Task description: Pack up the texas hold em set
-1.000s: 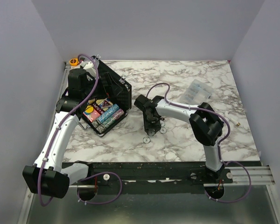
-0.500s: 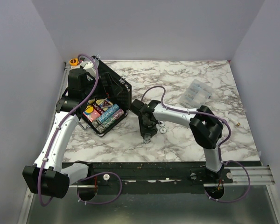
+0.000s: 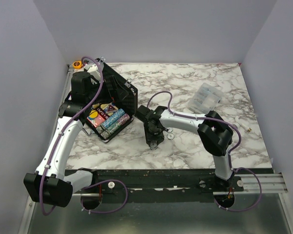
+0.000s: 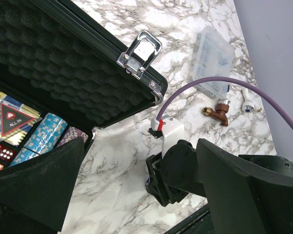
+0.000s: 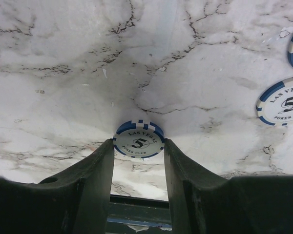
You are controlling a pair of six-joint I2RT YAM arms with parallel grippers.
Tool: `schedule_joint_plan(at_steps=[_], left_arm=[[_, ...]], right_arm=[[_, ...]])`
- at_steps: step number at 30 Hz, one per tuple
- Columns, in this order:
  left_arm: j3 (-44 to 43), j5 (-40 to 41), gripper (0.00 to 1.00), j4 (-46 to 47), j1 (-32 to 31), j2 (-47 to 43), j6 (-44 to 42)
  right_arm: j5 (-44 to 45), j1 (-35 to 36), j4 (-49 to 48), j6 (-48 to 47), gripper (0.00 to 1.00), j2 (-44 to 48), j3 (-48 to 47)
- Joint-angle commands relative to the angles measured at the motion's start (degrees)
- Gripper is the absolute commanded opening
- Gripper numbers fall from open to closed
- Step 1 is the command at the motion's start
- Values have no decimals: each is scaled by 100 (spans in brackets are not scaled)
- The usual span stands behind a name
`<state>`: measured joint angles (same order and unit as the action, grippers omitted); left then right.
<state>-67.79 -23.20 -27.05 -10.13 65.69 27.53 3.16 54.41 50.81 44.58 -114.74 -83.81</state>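
Observation:
The black hinged case [image 3: 118, 97] stands open at the left, with rows of chips [image 3: 112, 121] and card decks inside; its foam-lined lid [image 4: 53, 63] and silver latch [image 4: 141, 51] show in the left wrist view. My left gripper [image 3: 98, 99] hovers over the case, open and empty [image 4: 136, 163]. My right gripper [image 3: 153, 142] points down at the table right of the case. Its fingers [image 5: 100, 170] press on the rim of a blue and white "5" chip [image 5: 138, 141]. Two more loose chips [image 5: 282, 107] lie to its right [image 3: 170, 136].
A clear plastic box [image 3: 205, 97] lies at the back right, also in the left wrist view [image 4: 215, 58]. An orange tape roll [image 3: 77, 64] sits in the back left corner. A small brown fitting [image 4: 219, 111] lies near the right edge. The table's front edge is just below the right gripper.
My right gripper has swung left and toward the front edge, its fingers now round the blue and white chip. The left arm has not moved.

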Motion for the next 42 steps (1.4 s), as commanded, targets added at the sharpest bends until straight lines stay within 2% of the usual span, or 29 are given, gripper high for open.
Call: schedule_joint_plan(at_steps=[1,7,11,17,20,22,24,27,31,36,42], left_arm=[[29,-158,96,126,-6,-39,33],[29,-159,96,122,-6,-22,33],[33,-158,96,128,-6,-21,33],[31,-150,96,122,-20,-8,33],[29,-150,96,122,-20,-16,33],[29,-150,96,124,-24,-12,33],[36,-154,96,121,-24,-21,25],[31,-150,96,121,-20,-30,24],[29,-160,96,125,-25,-30,24],[30,-194,96,132,-26,5,39],[33,-184,96,122,-33,40,33]], right_arm=[[-90,52,-44,59,46,83,105],[-172,107,-90,77,49,101,152],[-79,105,-59,77,56,159,156],[467,92,19,69,82,528,72],[856,-29,-8,127,87,864,141],[1027,-252,28,272,94,1043,265],[806,-602,30,402,100,1185,473],[138,-1241,-252,346,100,1354,915],[-458,-1803,-786,-66,93,1393,1521],[-384,-1830,-578,-517,84,912,1281],[-348,-1829,-580,-673,79,716,1225]])
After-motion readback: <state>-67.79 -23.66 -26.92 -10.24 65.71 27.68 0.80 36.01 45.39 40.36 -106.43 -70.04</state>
